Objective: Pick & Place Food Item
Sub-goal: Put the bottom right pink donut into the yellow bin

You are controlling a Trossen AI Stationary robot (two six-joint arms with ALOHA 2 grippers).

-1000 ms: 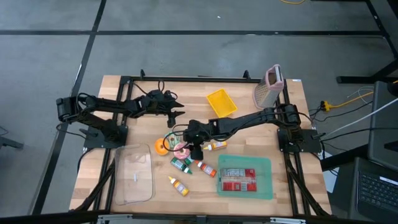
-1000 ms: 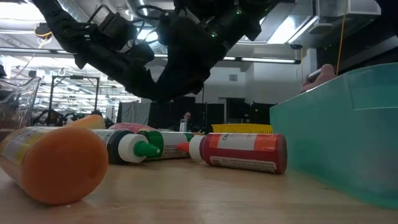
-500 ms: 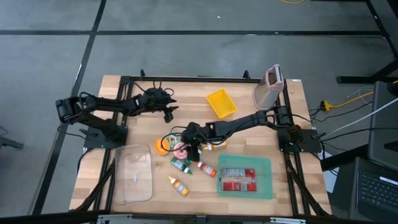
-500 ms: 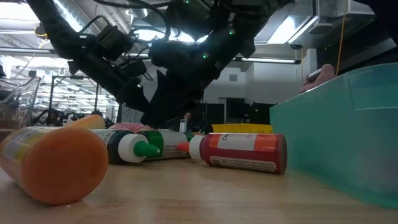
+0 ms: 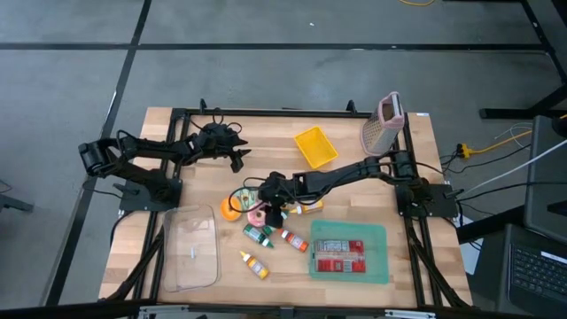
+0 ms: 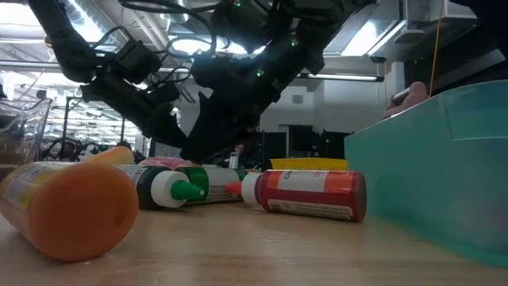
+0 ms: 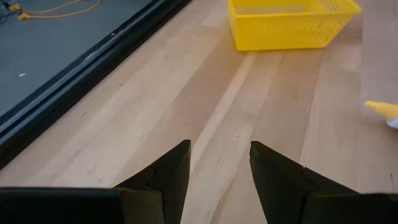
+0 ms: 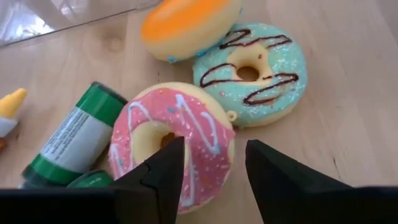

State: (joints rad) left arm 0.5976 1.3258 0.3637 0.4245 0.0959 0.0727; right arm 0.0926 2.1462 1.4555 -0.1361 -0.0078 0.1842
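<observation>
The right end effector [image 8: 208,180] hangs low over a cluster of toy food near the middle of the surface [image 5: 354,190], its fingers parted and holding nothing. Directly below and just ahead of the fingertips lies the pink donut [image 8: 171,140], flat on the wood. Beyond it, touching its far edge, sits the mint donut [image 8: 252,71] with chocolate drizzle, and past that an orange-topped bun [image 8: 189,25]. Beside the pink donut, on one side of the fingers, lies a green bottle [image 8: 78,137].

The pink donut looks like a soft, light foam piece with a smooth glazed top, so it should squash under pressure and might slip if pinched on the icing. A sound hold would probably be across one side of the ring, one finger in the hole and one on the outer rim.

The left end effector [image 7: 217,171] waits apart over bare wood, fingers open and empty, with the yellow basket [image 7: 289,25] ahead of it.

Against a second ago, the right arm has moved a little toward the donuts and dropped lower, while the left arm has pulled back slightly toward its own side.
</observation>
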